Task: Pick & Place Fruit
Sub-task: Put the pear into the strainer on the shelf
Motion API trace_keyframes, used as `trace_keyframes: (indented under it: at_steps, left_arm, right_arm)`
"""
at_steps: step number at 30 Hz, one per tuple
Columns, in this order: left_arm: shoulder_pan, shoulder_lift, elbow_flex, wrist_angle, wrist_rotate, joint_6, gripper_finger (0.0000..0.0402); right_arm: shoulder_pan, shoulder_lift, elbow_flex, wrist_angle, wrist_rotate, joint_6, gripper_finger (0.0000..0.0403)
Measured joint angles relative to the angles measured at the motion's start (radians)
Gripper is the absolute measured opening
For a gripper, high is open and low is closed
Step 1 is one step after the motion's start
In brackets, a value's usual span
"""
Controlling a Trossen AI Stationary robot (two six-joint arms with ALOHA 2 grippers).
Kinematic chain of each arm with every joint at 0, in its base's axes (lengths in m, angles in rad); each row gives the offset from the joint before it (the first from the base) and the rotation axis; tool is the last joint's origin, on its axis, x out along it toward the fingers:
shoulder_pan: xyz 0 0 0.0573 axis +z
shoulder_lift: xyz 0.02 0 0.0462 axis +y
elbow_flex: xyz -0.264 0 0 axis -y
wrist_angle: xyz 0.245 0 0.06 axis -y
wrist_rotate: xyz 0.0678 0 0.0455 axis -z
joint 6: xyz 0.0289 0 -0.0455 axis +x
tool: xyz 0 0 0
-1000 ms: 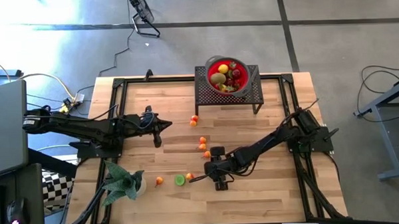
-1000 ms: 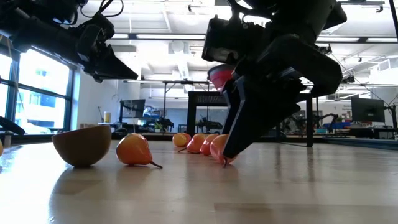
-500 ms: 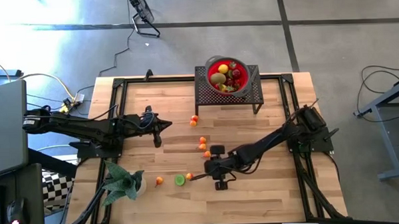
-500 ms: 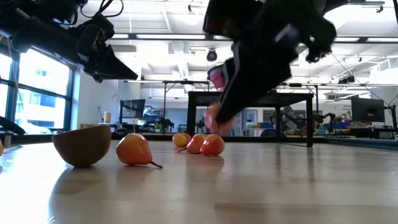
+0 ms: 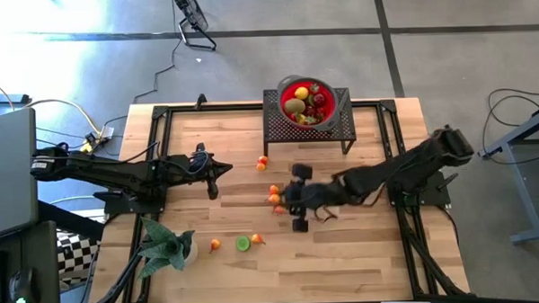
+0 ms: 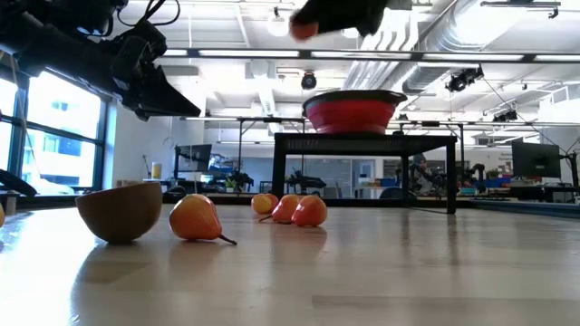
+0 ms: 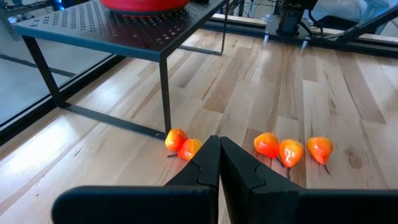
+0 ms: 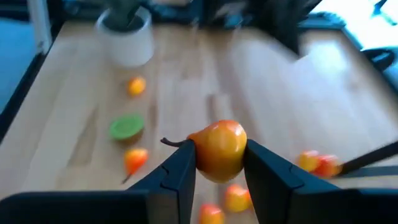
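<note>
Orange pear (image 8: 219, 149) (one) in right end effector (image 8: 217, 163).

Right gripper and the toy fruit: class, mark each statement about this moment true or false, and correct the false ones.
1. The right gripper holds an orange pear-shaped fruit. True.
2. The left gripper is wide open. False: its fingers are shut together, holding nothing.
3. The red bowl sits on a black mesh stand. True.
4. The bowl is empty. False: it already holds several fruits.
5. A green lime half lies on the table near the potted plant. True.
</note>
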Motion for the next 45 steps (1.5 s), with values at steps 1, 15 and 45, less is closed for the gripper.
trace_keyframes:
  at_steps: [1, 15, 45]
  left_arm:
    - [0.0, 0.0, 0.0, -0.004, 0.0, 0.0, 0.0006]
    - [0.0, 0.0, 0.0, -0.015, -0.004, 0.03, 0.0006]
    - [0.0, 0.0, 0.0, -0.015, -0.002, 0.027, 0.0006]
  right_arm:
    - [-0.011, -0.025, 0.0, -0.003, 0.013, -0.016, 0.0112]
    - [-0.255, -0.277, 0.0, -0.013, 0.197, -0.349, 0.0113]
    - [-0.896, -0.193, 0.0, -0.062, -0.161, -0.478, 0.0113]
